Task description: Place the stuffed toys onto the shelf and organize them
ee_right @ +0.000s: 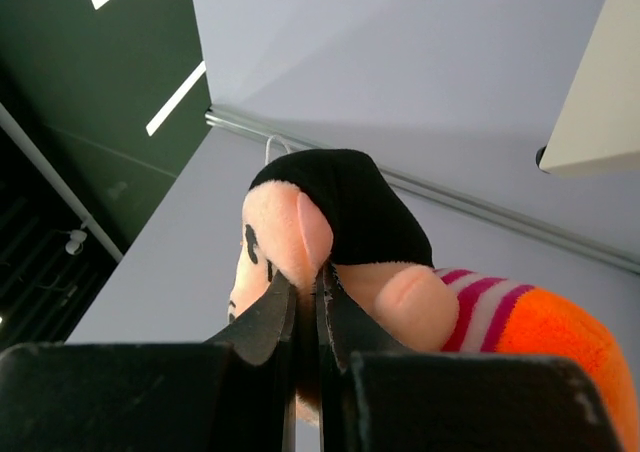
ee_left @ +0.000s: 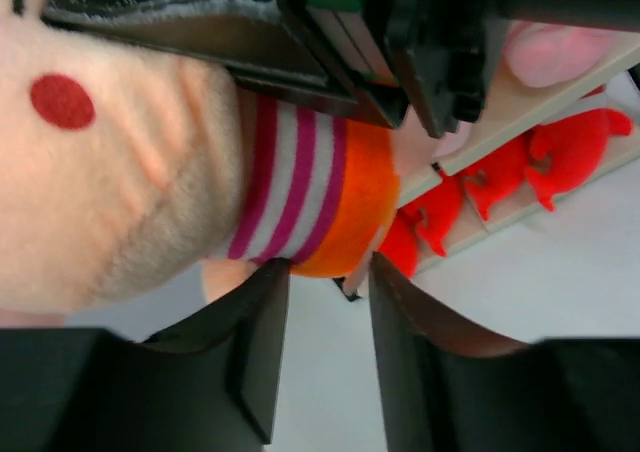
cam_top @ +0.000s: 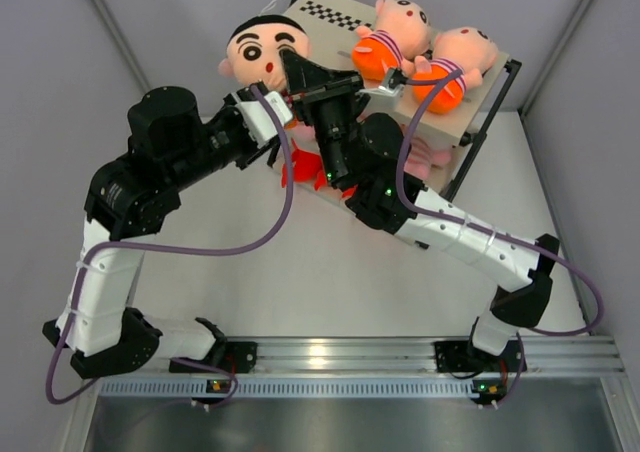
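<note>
A black-haired boy doll (cam_top: 262, 50) in a striped shirt and orange shorts hangs at the left end of the shelf (cam_top: 470, 122). My right gripper (ee_right: 308, 282) is shut on the doll's (ee_right: 340, 212) ear. My left gripper (ee_left: 325, 272) is open just under the doll's (ee_left: 300, 192) shirt and shorts, with the edge of the shorts between its fingertips. Two more stuffed toys (cam_top: 395, 37) (cam_top: 455, 62) in orange shorts lie on the top board beside the checkered strip. A pale pink plush (cam_top: 430, 157) sits on a lower tier, partly hidden by my right arm.
Red plush pieces (ee_left: 570, 152) lie on a low shelf board (ee_left: 520, 102), below a pink plush (ee_left: 560, 52). My right arm crosses over the shelf's front and the left gripper's fingertips. Grey walls close in on both sides.
</note>
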You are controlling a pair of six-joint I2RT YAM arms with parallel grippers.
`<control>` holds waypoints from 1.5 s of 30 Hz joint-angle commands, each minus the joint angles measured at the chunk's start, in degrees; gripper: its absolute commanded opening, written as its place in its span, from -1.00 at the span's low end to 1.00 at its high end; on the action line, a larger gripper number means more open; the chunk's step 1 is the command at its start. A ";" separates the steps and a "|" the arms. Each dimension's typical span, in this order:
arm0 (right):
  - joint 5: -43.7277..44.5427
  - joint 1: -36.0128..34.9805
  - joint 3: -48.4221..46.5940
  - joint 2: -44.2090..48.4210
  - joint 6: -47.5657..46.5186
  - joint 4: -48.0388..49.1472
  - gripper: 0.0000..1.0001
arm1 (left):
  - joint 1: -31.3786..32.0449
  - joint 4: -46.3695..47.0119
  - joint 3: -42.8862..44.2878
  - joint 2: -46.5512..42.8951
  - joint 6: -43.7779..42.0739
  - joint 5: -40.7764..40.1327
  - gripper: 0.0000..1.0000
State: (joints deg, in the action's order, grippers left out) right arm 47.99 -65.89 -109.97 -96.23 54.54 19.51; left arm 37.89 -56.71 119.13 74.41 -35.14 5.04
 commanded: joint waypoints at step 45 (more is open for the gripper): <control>-20.13 16.49 9.77 22.21 -20.62 -16.17 0.41 | -15.65 21.46 21.76 23.93 8.15 8.15 -1.00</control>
State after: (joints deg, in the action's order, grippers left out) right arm 28.45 -49.69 -101.49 -76.99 36.51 1.04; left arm 22.48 -40.29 138.26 99.15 -30.55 11.07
